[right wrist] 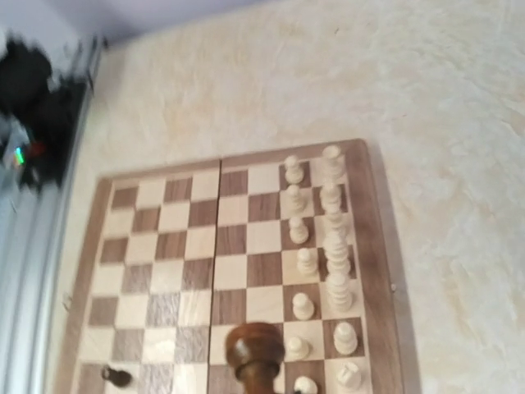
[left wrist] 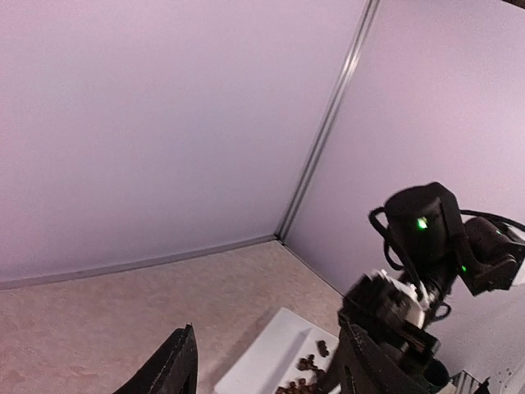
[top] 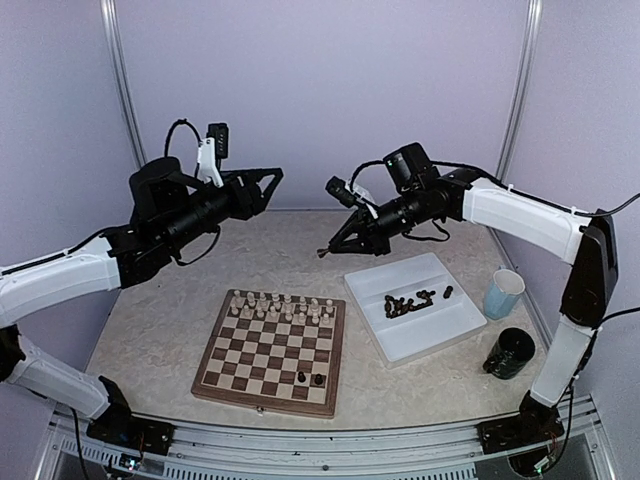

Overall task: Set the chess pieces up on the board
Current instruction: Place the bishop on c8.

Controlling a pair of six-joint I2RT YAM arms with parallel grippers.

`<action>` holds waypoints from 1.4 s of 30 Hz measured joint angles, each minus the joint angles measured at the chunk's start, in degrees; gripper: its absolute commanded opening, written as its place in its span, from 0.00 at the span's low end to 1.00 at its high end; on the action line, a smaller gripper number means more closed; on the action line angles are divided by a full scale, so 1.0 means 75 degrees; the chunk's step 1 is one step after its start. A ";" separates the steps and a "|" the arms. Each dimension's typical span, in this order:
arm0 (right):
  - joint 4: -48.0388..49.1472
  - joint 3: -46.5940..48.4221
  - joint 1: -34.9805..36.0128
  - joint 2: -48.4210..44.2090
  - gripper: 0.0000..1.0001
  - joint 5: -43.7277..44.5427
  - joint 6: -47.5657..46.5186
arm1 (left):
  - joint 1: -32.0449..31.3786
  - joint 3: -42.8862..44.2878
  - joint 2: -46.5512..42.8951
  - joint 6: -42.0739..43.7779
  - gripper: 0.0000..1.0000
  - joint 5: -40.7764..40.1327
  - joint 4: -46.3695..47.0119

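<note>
Top view: high behind the near edge, looking down over the tabletop (top: 160,330).
Left wrist: raised, facing the far right corner (left wrist: 320,148).
Right wrist: close above the board (right wrist: 164,246), looking down.
Shared: board, with top view.

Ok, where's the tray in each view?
Top: tray right of the board.
Left wrist: bottom edge, between the left fingers.
Right wrist: not in it.
Shared landmark: dark pieces lying in the tray, top and left wrist.
</note>
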 measured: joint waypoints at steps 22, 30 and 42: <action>-0.2833 0.1623 0.4255 0.2078 0.05 0.4322 -0.2655 | 0.1682 -0.0583 -0.1037 0.0941 0.61 -0.0711 -0.1740; -0.3002 0.1830 0.4896 0.2789 0.06 0.4905 -0.2792 | 0.1684 -0.0583 -0.1195 0.0921 0.61 -0.0705 -0.1842; -0.3060 0.2113 0.5039 0.3229 0.16 0.5482 -0.2815 | 0.1687 -0.0583 -0.1419 0.0915 0.62 -0.0667 -0.1880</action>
